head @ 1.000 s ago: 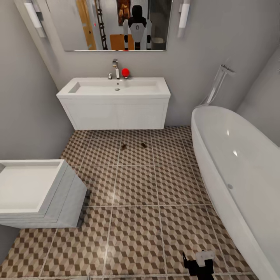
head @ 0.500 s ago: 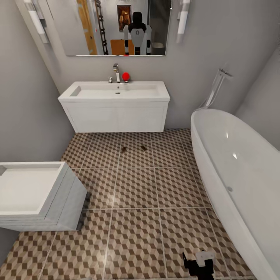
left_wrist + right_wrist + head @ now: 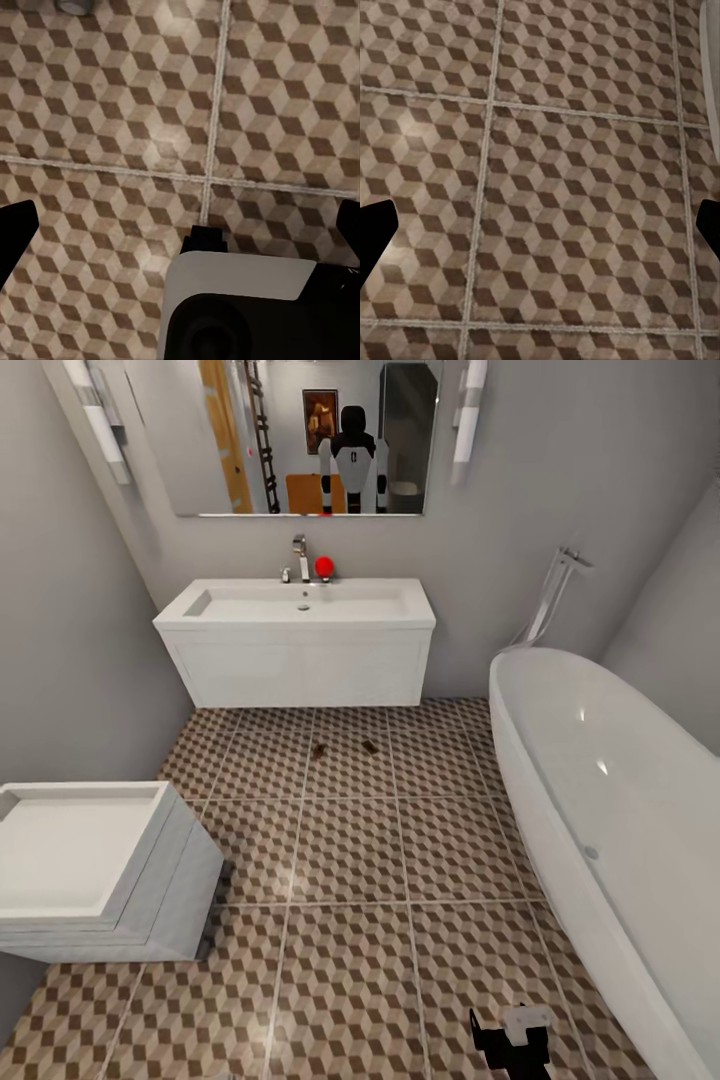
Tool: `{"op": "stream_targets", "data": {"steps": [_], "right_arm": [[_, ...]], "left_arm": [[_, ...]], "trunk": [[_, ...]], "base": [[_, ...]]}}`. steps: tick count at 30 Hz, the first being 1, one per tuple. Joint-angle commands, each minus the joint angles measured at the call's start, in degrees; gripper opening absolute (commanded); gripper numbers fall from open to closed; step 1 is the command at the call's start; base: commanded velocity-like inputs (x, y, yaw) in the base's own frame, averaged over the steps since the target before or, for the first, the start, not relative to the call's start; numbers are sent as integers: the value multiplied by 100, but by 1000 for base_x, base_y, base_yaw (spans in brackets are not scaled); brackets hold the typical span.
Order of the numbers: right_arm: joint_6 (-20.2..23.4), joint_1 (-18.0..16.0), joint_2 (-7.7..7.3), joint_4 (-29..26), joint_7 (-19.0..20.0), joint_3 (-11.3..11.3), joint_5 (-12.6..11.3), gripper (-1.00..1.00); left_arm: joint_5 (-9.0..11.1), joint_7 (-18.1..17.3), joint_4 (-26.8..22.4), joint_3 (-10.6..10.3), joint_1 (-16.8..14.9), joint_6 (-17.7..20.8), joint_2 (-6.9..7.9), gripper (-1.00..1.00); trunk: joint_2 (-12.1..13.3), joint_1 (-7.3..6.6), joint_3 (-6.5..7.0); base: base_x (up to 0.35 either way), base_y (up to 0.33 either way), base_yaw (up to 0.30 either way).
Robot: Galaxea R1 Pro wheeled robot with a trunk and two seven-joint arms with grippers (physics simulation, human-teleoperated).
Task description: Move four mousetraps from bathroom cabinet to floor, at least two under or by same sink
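Far ahead, two small brown wooden mousetraps (image 3: 318, 751) (image 3: 370, 746) lie before the white sink (image 3: 298, 605), well beyond the empty, wide-spread right gripper (image 3: 540, 225).

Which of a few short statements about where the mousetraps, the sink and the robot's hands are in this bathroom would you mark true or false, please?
1. Two mousetraps, one and another, lie on the bathroom floor in front of the sink. True.
2. Both mousetraps sit inside the bathtub. False: they lie on the tiles, apart from the tub.
3. The left hand grips a mousetrap. False: its fingers are spread wide over bare tiles, with nothing between them.
4. The right hand is open above the patterned tiles. True.
5. A red object stands on the sink beside the faucet. True.
6. The toilet stands between the two mousetraps. False: it stands nearer the robot, on its left.
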Motion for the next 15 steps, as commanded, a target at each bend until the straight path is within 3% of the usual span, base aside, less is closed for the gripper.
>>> {"op": "stream_targets", "data": {"steps": [1,15], "right_arm": [[-15,-2,0,2,-7,52,-58,100],[-14,-2,0,2,-7,52,-58,100]], "left_arm": [[35,27,0,-50,-2,-14,2,100],[35,27,-2,-50,-2,-14,2,100]], "trunk": [[-3,0,5],[-3,0,131]], "base": [[0,0,0],[0,0,0]]}}
